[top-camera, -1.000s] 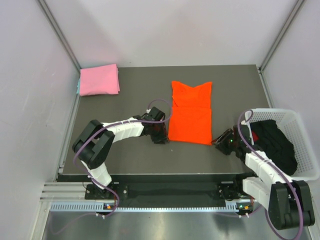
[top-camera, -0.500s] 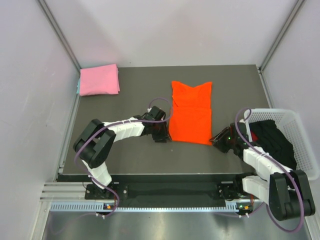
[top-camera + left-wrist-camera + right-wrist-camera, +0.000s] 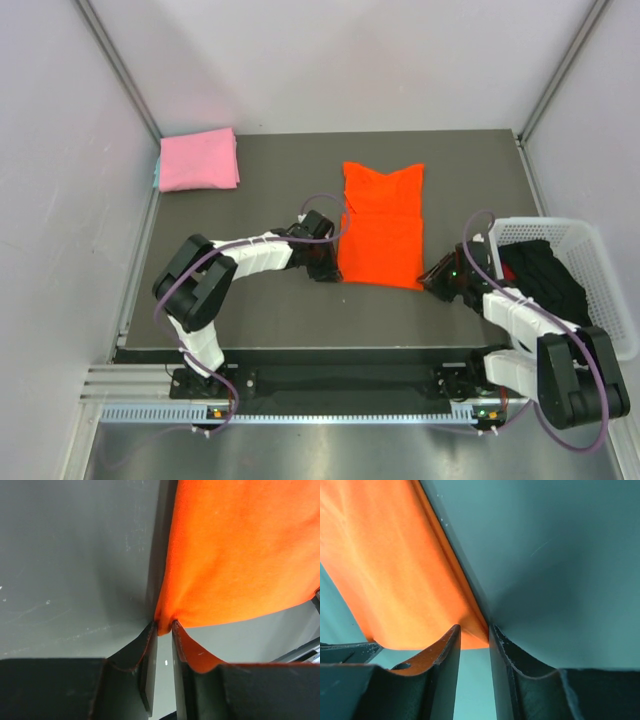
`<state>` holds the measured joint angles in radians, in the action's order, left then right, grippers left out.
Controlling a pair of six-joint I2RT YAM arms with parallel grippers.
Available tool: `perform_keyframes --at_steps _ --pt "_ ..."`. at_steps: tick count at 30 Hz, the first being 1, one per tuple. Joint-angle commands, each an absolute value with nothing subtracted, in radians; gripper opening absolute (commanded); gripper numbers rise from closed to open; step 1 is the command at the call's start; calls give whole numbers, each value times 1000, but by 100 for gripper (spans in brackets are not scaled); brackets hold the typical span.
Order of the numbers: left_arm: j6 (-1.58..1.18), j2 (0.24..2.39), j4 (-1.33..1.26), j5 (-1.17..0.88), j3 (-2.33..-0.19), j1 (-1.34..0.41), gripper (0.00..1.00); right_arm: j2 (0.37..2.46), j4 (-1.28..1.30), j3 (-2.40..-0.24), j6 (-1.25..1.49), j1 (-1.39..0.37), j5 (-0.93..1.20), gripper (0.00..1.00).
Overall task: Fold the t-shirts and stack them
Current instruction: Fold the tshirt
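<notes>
The orange-red t-shirt [image 3: 380, 225] lies flat as a long folded strip in the middle of the dark table, collar end far from me. My left gripper [image 3: 322, 272] sits low at its near left corner. In the left wrist view this gripper [image 3: 165, 626] is shut on the bunched corner of the orange cloth [image 3: 240, 555]. My right gripper [image 3: 432, 280] is at the near right corner. In the right wrist view its jaws [image 3: 475, 630] stand narrowly open astride the flat corner of the orange shirt [image 3: 385, 570]. The light pink t-shirt [image 3: 198, 160] lies folded at the back left.
A white lattice basket [image 3: 610, 250] holding dark clothing [image 3: 545, 285] stands on the table's right side, close behind my right arm. The table's near edge [image 3: 300, 348] runs just in front of both grippers. White walls close in on the left, back and right.
Both grippers have crept inward onto the near corners of the orange-red shirt. The jaws of both have narrowed, and the left has closed on the cloth.
</notes>
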<state>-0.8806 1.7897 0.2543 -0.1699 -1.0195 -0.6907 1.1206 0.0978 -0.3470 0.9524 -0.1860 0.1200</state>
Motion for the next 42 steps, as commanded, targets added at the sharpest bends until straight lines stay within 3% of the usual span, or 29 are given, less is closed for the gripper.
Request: perform_keyframes --at_steps 1,5,7,32,42 --pt "-851 1810 259 -129 -1034 -692 22 1150 215 -348 887 -207 45 31" --pt "-845 1802 270 -120 -1042 -692 12 1150 235 -353 870 -210 32 20" --pt "-842 1799 273 -121 -1045 -692 0 1135 224 -347 859 -212 40 1" --pt "-930 1471 572 44 -1124 -891 0 600 719 -529 703 -212 55 0" --pt "-873 1517 603 84 -1293 -861 0 669 729 -707 625 -213 15 0"
